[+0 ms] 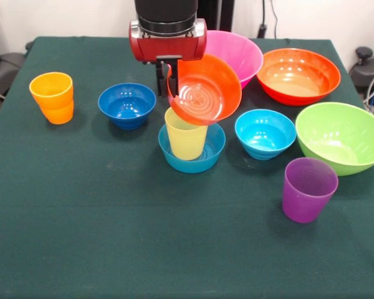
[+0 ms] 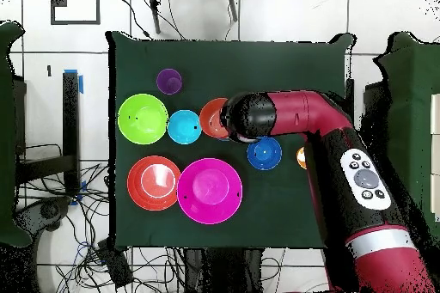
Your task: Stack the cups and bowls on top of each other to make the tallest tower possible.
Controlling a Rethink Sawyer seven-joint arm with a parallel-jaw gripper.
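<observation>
The small orange-red bowl (image 1: 204, 90) is held by its rim in the gripper (image 1: 167, 76), fingers clamped on the rim's edge. The bowl is tilted steeply, its inside turned toward the front camera, and is carried just above the yellow cup (image 1: 186, 136). The cup is seen upright inside the mid-blue small bowl (image 1: 192, 149), which forms the base of the tower.

In the overhead view the held bowl (image 2: 212, 119) is partly covered by the arm (image 2: 292, 118).

Elsewhere on the table: dark blue bowl (image 1: 126, 104) and orange cup (image 1: 52, 97) to one side; cyan bowl (image 1: 265, 132), purple cup (image 1: 308, 188), lime green bowl (image 1: 341, 136), large orange-red bowl (image 1: 298, 75) and pink bowl (image 1: 237, 55) to the other.

Risks, as judged:
- The bowl is gripped at one edge only and hangs askew. If let go at this tilt, it would likely slide off the cup's mouth.
- The cup is light and merely seated in its base bowl. A sideways nudge from the lowered bowl could tip it.
- The bowl is wider than the cup's mouth, so an off-centre landing would be unsteady.
</observation>
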